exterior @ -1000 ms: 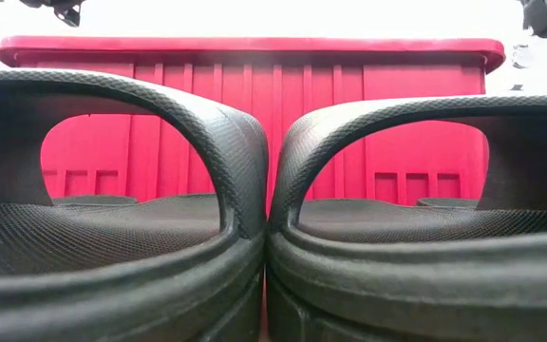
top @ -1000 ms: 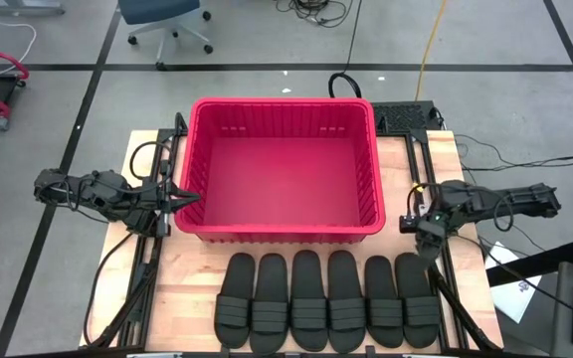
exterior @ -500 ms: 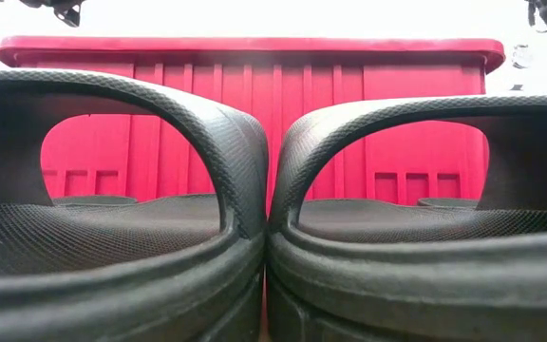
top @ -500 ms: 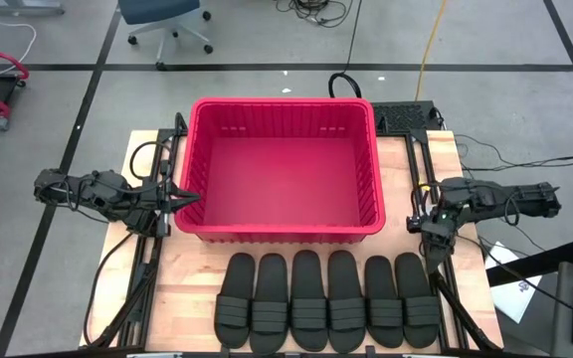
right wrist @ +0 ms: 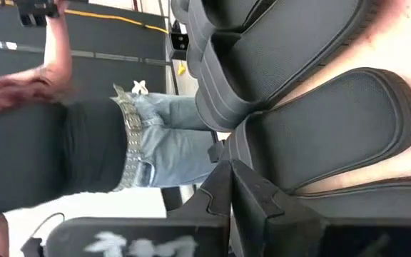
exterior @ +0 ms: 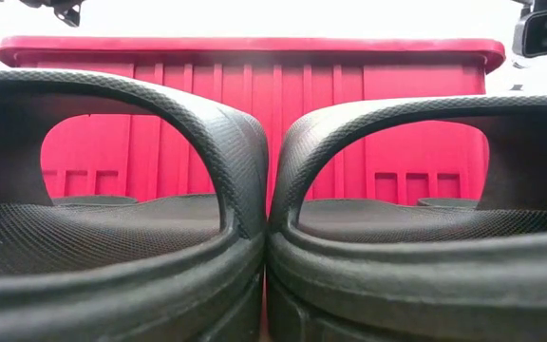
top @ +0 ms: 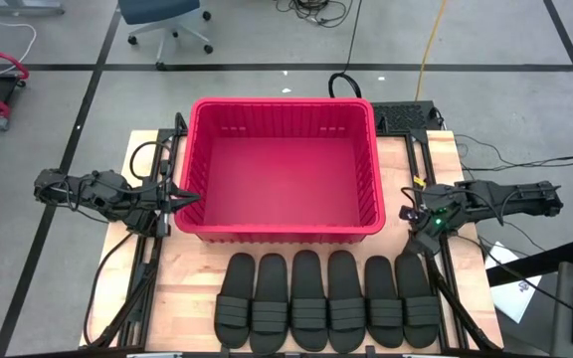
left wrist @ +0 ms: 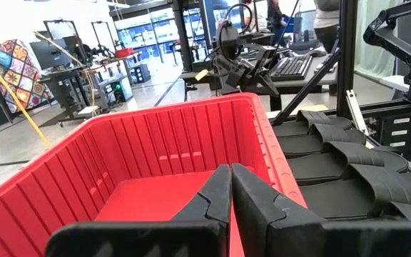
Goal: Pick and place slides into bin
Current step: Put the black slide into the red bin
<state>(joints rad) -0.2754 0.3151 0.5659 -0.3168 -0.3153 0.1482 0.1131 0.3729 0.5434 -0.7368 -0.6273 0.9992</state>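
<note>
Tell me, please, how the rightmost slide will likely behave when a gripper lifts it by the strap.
The rightmost slide looks like thick textured rubber, so it probably flexes slightly and resists slipping. Its flat sole should not roll. It touches its neighbour, which may shift too.

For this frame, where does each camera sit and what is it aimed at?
High: overhead, looking down on the red bin, six slides, left gripper and right gripper.
Low: table level, through two slide straps toward the bin wall.
Left wrist: shut fingers, bin beyond.
Right wrist: shut fingers, slides, a person behind.
All share the slides.
</note>
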